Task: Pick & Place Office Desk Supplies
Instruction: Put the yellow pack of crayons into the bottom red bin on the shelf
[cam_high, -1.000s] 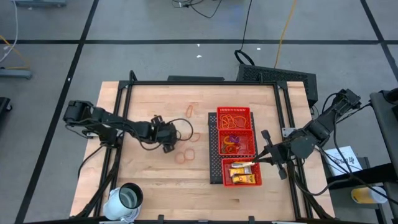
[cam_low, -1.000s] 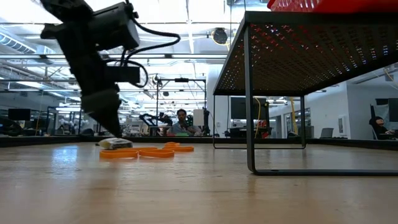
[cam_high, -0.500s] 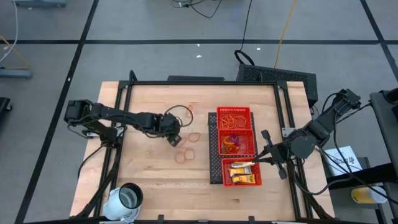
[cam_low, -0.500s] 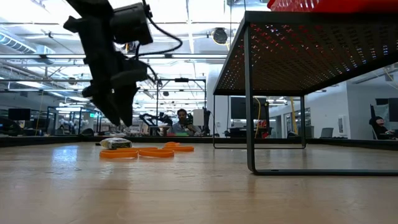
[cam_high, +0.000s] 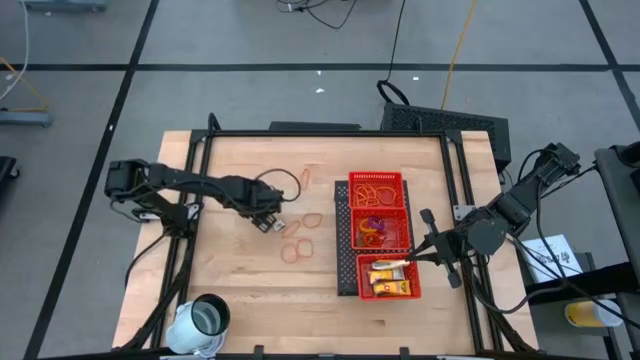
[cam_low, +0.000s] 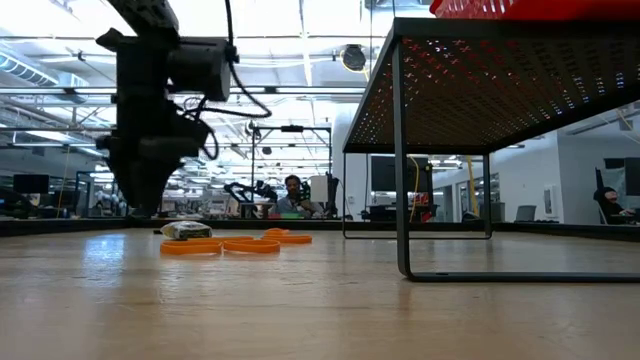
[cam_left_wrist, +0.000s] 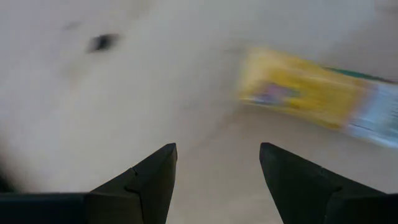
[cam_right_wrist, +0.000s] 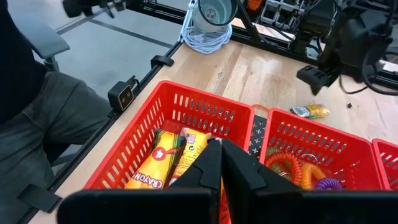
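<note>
A red mesh tray (cam_high: 345, 235) stands on a raised black mesh platform over the pale wooden table (cam_high: 240, 280), holding orange rubber-band loops (cam_high: 376, 190) and yellow crayon packets (cam_right_wrist: 163, 158) lettered in red. Just ahead of the black left gripper (cam_left_wrist: 217, 163) lies a yellow packet (cam_left_wrist: 298, 87) with a green-edged, pale blue end. More orange loops (cam_high: 297, 250) lie nearby.

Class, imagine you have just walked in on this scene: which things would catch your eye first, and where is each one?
The red mesh tray right of the table's middle stands out, with orange bands, coiled pieces and yellow packets in its three compartments. The left pincer hangs open over a loose yellow packet, beside orange rubber-band loops on the bare wood. The right pincer is shut above the tray's packet compartment, and a white cup stands at the table's near left corner.
</note>
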